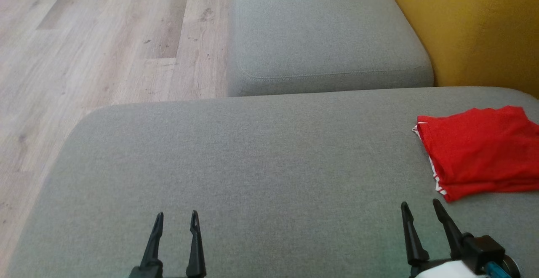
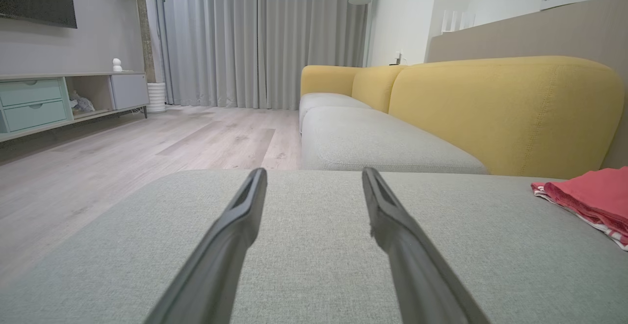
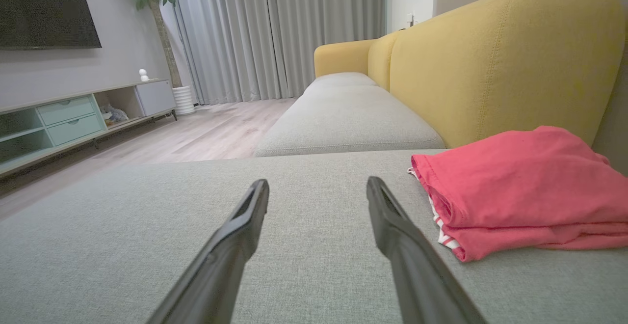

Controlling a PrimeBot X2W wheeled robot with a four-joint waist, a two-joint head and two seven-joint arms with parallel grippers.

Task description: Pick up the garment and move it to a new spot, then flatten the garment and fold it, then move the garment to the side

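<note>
Right gripper [image 1: 420, 203] released | folded red garment [image 1: 480, 151] just ahead to its right | left gripper [image 1: 177, 213] released

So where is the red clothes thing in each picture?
Head view: the red garment lies folded at the right edge, on the grey cushion.
Left wrist view: the red garment peeks in at the right edge, a little below the middle.
Right wrist view: the red garment sits at the right, at middle height, looking big.
Shared landmark: the yellow sofa back rises beyond it.
</note>
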